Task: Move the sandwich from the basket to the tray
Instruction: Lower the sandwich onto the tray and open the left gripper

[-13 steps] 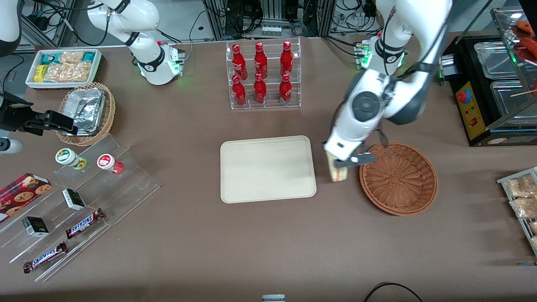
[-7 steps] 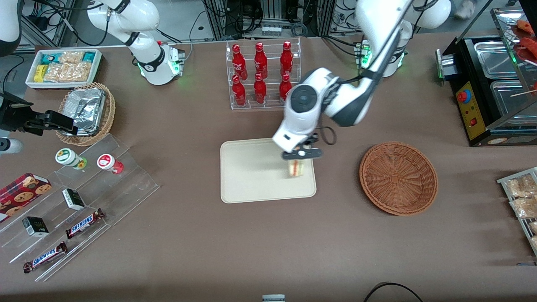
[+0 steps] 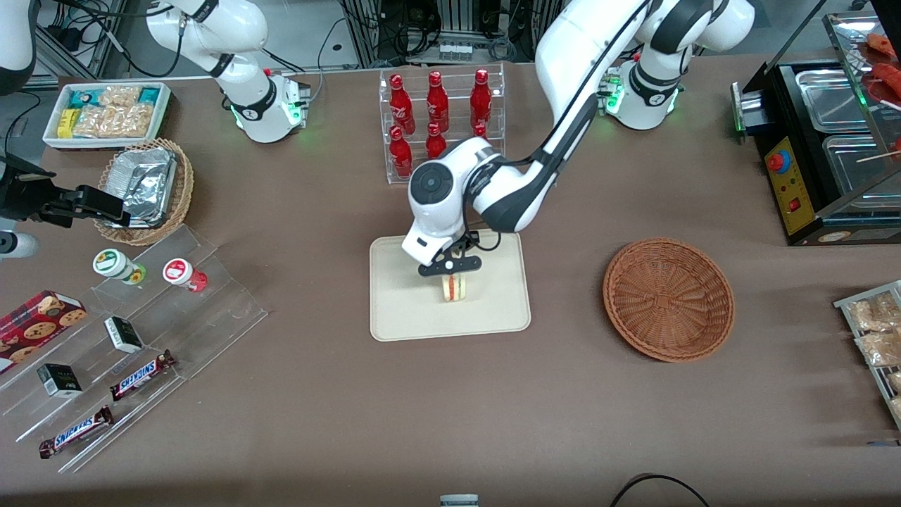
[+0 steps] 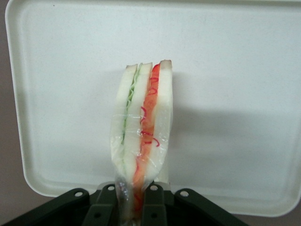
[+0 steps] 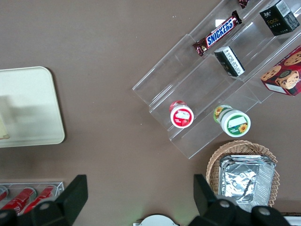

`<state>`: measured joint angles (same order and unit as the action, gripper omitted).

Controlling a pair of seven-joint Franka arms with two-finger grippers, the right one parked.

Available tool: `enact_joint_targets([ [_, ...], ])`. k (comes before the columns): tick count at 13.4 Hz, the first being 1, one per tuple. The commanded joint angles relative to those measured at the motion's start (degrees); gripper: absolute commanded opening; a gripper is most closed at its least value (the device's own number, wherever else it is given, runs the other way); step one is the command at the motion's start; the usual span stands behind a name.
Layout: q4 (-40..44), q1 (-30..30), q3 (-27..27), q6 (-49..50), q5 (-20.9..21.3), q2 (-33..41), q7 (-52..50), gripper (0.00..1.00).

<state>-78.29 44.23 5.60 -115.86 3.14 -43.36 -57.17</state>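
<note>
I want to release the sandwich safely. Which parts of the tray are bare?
The tool holds the sandwich over the tray. Nothing else lies there, so bare patches surround it, widest toward the parked arm's end. The basket is bare too.

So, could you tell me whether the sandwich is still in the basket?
No, the gripper holds the sandwich over the tray; the basket is empty.

The gripper (image 4: 134, 197) is cut off by the wrist picture's edge, its fingers (image 4: 104, 207) only partly showing. The sandwich's (image 4: 141, 127) clamped end is hidden between them, as is its contact with the tray (image 4: 244, 70).
</note>
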Motion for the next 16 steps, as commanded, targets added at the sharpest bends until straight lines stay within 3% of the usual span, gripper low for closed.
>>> enact_joint_targets([
  [1, 4.37, 0.86, -1.03, 3.19, 1.08, -1.81, -0.76, 0.00],
  [13, 7.01, 0.42, -1.03, 2.48, 1.87, -5.59, -0.93, 0.00],
  [14, 7.10, 0.33, -1.03, 2.48, 1.79, -6.03, -0.84, 0.37],
  [15, 7.10, 0.25, -1.03, 2.40, 1.78, -5.94, -0.49, 0.99],
  [16, 7.18, 0.25, -1.03, 2.39, 1.78, -5.77, -0.58, 1.00],
])
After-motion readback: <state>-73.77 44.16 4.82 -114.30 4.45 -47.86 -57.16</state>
